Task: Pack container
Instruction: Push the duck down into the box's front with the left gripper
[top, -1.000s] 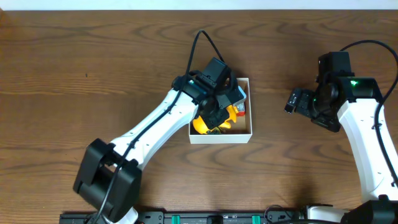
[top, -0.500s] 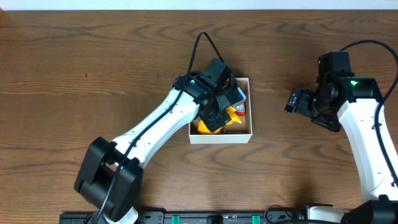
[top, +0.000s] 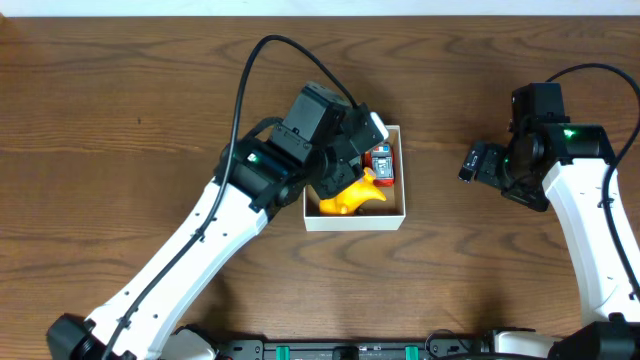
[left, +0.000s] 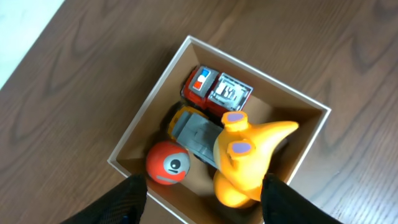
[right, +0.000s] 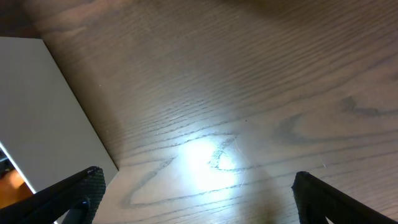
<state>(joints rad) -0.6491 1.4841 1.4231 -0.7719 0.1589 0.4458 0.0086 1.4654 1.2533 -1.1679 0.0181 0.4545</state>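
The container (top: 355, 222) is a small white-walled box with a brown inside, at mid-table. It holds a yellow toy with purple spots (left: 245, 158), a red round toy with one eye (left: 168, 163), a red and white car (left: 214, 88) and a yellow and grey truck (left: 193, 130). The yellow toy (top: 350, 197) and the red car (top: 381, 163) also show in the overhead view. My left gripper (top: 338, 172) hangs above the container's left part, open and empty (left: 202, 208). My right gripper (top: 480, 162) is open and empty over bare table (right: 199, 199), to the right of the container.
The wooden table (top: 120, 130) spreads all round the container. The container's white outer wall (right: 37, 106) shows at the left of the right wrist view. A black cable (top: 250, 80) loops up over the left arm.
My left gripper has lifted up and back out of the container, empty. The yellow toy stays in the box. The right arm has not moved.
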